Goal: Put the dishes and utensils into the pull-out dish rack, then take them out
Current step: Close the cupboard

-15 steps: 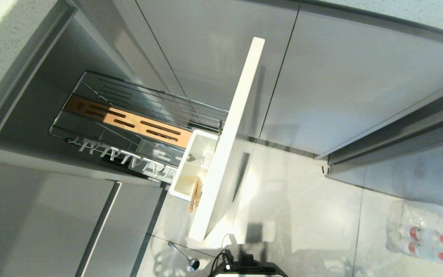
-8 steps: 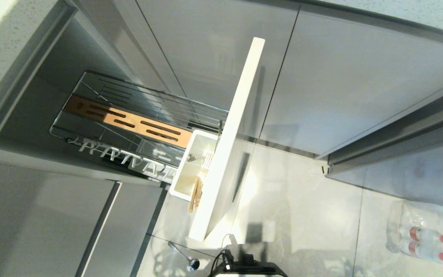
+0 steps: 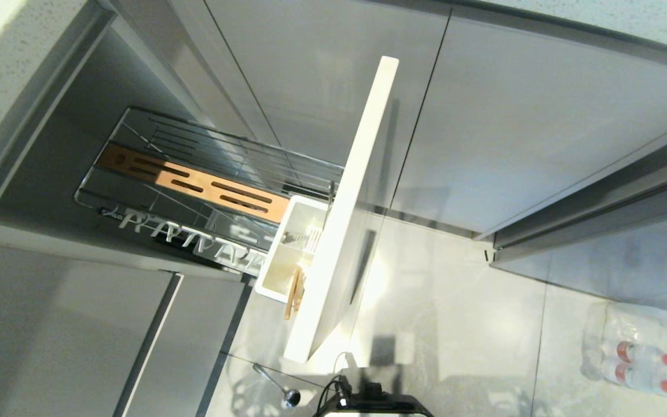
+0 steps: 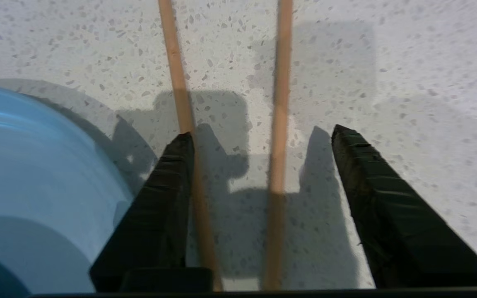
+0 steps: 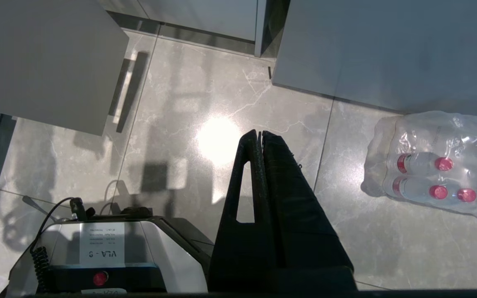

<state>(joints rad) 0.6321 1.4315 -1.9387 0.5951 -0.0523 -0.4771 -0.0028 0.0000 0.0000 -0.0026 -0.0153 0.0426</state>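
Observation:
My left gripper (image 4: 262,131) is open over a speckled white counter (image 4: 408,62). Two light-brown chopsticks lie lengthwise in its gap: one chopstick (image 4: 176,62) runs along the inner side of one finger, the other chopstick (image 4: 282,82) sits mid-gap, touching neither finger. The light-blue plate (image 4: 35,186) rests just beside that finger. In the head view the pull-out dish rack (image 3: 194,156) stands pulled out, with its wooden bar (image 3: 194,184), white caddy (image 3: 287,249) and front panel (image 3: 351,220). A spoon (image 3: 278,385) lies on the floor. The bowl is out of view. My right gripper (image 5: 259,132) hangs shut over the floor.
Brown wooden sticks (image 3: 294,292) stand in the caddy. A shrink-wrapped pack of water bottles (image 3: 640,353) lies on the floor at the right. My own base (image 5: 97,248) is below the right arm. Grey cabinet fronts (image 3: 542,116) close off the far side.

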